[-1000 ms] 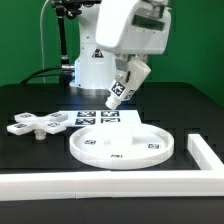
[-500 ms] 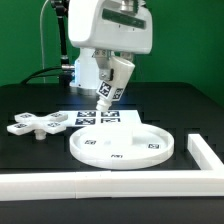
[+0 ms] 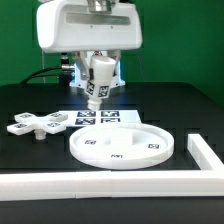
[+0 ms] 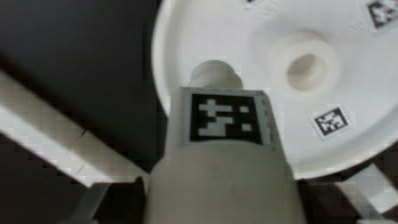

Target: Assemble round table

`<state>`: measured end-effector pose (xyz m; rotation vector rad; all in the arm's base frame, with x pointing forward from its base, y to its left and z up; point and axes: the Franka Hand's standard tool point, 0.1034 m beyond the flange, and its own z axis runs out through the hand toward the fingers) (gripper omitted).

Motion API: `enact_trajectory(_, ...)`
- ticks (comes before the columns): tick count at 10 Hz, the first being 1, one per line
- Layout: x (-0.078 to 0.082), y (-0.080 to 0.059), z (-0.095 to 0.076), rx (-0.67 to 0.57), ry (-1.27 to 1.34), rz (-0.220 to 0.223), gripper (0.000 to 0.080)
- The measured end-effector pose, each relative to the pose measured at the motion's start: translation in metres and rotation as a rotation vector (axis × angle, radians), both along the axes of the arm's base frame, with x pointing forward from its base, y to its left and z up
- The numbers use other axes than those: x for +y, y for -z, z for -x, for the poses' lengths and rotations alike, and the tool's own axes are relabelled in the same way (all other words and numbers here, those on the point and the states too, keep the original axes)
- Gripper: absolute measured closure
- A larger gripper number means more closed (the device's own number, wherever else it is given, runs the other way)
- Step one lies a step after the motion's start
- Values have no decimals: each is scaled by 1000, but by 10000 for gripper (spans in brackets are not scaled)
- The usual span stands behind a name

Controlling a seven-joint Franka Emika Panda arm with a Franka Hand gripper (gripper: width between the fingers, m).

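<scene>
The large rimmed round disc point(image 3: 122, 146) lies flat on the black table, with tags on its face; it also shows in the wrist view point(image 4: 294, 70) with its centre hole. My gripper point(image 3: 96, 92) is shut on the short cylindrical post point(image 3: 97, 84), holding it tilted in the air above the left side of the disc. In the wrist view the post point(image 4: 221, 150) fills the middle, a tag on its side, between the dark fingers point(image 4: 365, 190). The small cross-shaped piece point(image 3: 35, 124) lies on the table at the exterior view's left.
The marker board point(image 3: 110, 117) lies behind the disc. A long white border rail point(image 3: 110, 184) runs along the table's front and turns back at the exterior view's right point(image 3: 202, 152). The arm's white base point(image 3: 95, 55) stands at the back.
My gripper has swung with the post toward the exterior view's left and turned more upright. The disc and the cross-shaped piece have not moved.
</scene>
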<state>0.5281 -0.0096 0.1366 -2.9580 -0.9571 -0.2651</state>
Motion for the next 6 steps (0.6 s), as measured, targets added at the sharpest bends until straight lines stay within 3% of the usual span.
enact_trajectory(4,-5,2,1,2,-1,4,389)
enact_trajectory(6,2,12,15,44,162,-42,389)
